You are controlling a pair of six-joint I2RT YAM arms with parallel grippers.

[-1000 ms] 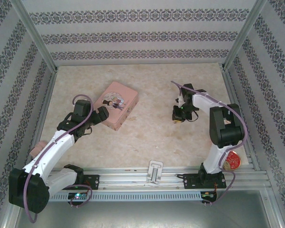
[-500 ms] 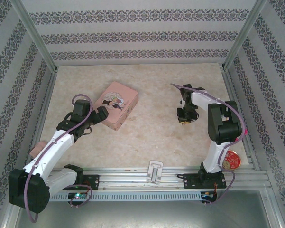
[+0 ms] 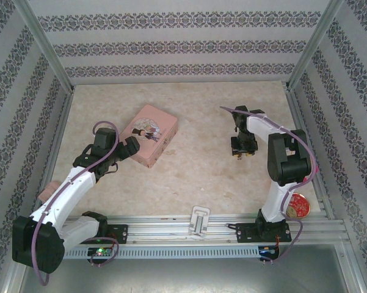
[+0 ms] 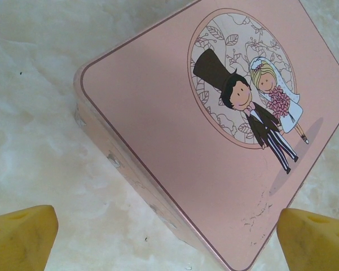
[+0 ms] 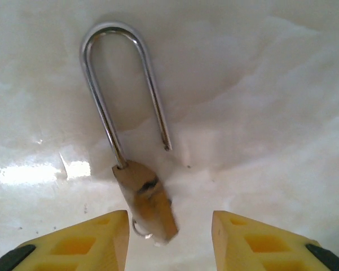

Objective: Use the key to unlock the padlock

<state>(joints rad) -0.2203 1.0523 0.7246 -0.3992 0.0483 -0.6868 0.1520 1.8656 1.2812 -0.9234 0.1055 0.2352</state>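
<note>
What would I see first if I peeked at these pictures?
The pink rectangular tin with a cartoon bride and groom, on the left half of the table. Then the tiny brass-coloured padlock lying flat between the yellow fingers of the right gripper, one end of its silver shackle free of the body.

- A pink tin [image 4: 158,130] with rounded corners lies on the pale marbled counter [image 4: 39,84], set at a slant across the view.
- Its lid bears a round picture [image 4: 245,79] of a cartoon groom in a top hat and a veiled bride with a bouquet.
- Fine scratches mark the lid near its lower corner.
- The tin's side wall faces lower left and shows a few small printed motifs.
- The left end effector [image 4: 168,240] has its jaws spread wide, its yellow fingers [image 4: 22,234] at the two bottom corners.
- The tin's near corner lies between them.
</note>
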